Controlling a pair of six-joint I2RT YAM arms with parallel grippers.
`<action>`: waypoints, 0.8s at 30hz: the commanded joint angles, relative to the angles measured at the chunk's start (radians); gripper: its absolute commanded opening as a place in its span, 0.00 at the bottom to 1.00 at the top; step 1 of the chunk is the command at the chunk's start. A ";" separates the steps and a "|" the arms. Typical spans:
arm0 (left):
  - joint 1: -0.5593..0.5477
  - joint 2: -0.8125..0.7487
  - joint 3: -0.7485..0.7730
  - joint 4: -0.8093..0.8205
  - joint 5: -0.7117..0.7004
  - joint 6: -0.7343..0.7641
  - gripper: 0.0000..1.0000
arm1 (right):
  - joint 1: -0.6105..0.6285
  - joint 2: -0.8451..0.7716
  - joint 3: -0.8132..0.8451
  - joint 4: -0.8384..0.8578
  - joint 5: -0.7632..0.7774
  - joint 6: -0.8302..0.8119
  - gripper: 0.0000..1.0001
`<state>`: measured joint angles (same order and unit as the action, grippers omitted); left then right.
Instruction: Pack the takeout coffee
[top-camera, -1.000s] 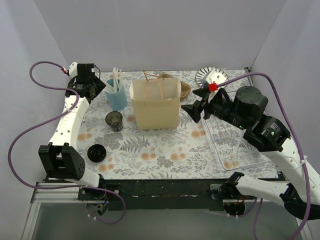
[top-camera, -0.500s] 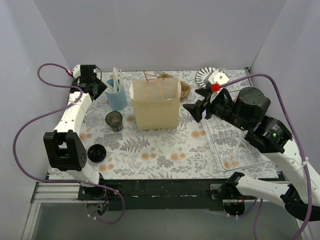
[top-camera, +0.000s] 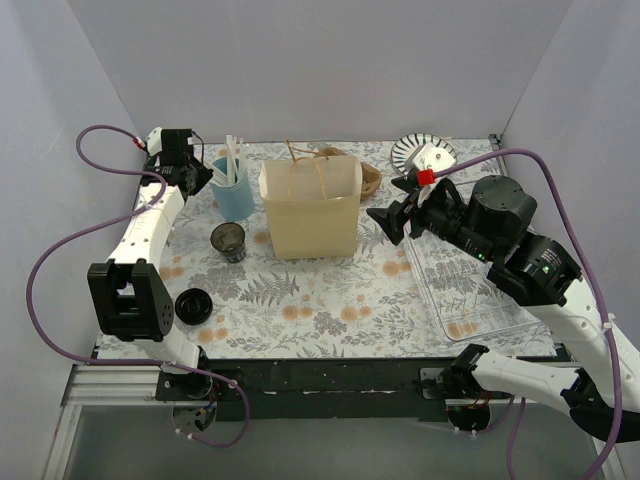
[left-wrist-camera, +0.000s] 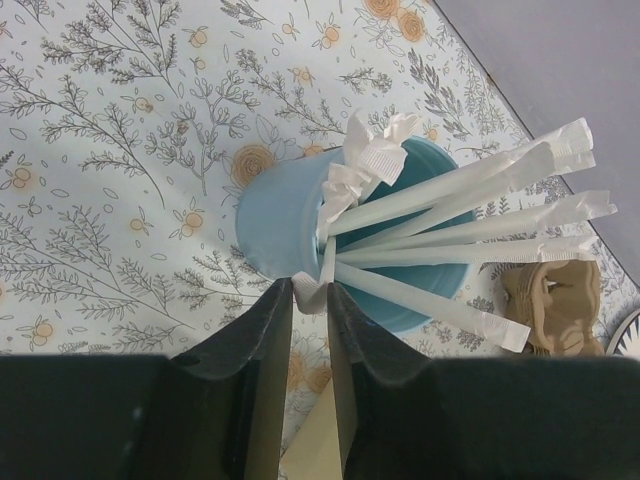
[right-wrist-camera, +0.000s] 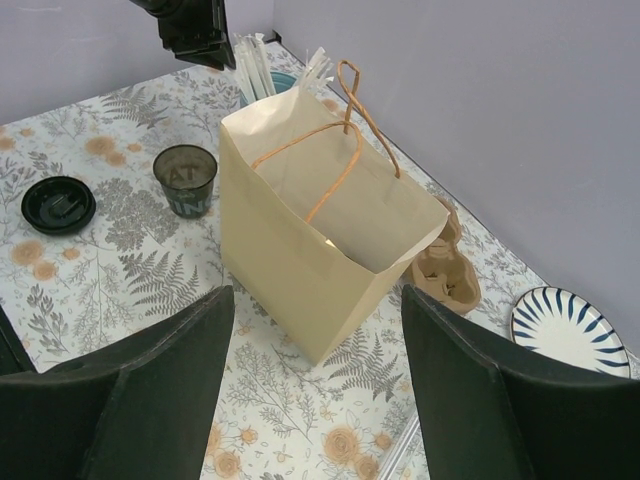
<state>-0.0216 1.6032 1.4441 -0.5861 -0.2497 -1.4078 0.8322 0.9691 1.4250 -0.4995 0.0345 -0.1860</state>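
Observation:
The takeout coffee (top-camera: 228, 241) is a small dark cup standing open on the floral cloth, left of the tan paper bag (top-camera: 310, 215); the right wrist view shows the cup (right-wrist-camera: 185, 180) and the bag (right-wrist-camera: 300, 260) with its mouth open. My left gripper (top-camera: 200, 174) is at the blue cup (top-camera: 233, 195) of white wrapped utensils. In the left wrist view this gripper (left-wrist-camera: 311, 292) pinches the end of one white wrapper (left-wrist-camera: 327, 262) at the blue cup's (left-wrist-camera: 285, 215) rim. My right gripper (top-camera: 392, 203) hangs open to the right of the bag, with nothing between its jaws (right-wrist-camera: 317, 300).
A flat black lid (top-camera: 193, 306) lies front left. A brown cup carrier (top-camera: 370, 180) sits behind the bag's right side, and a striped plate (top-camera: 420, 152) lies at the back right. A clear tray (top-camera: 470, 290) is under the right arm.
The left arm dipped slightly at the blue cup and its jaws narrowed onto a wrapper end. The right gripper shifted slightly right and stayed open.

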 joint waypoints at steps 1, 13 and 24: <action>0.005 0.014 0.010 0.031 0.010 0.020 0.12 | -0.001 -0.020 0.005 0.027 0.021 -0.010 0.75; 0.005 -0.083 0.110 -0.075 0.098 0.069 0.00 | -0.001 -0.052 -0.052 0.007 0.024 0.010 0.78; 0.005 -0.241 0.367 -0.212 0.248 0.124 0.00 | -0.001 -0.102 -0.064 -0.025 0.074 0.016 0.86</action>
<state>-0.0216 1.4654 1.6897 -0.7429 -0.0910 -1.3289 0.8322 0.9028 1.3445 -0.5327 0.0643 -0.1825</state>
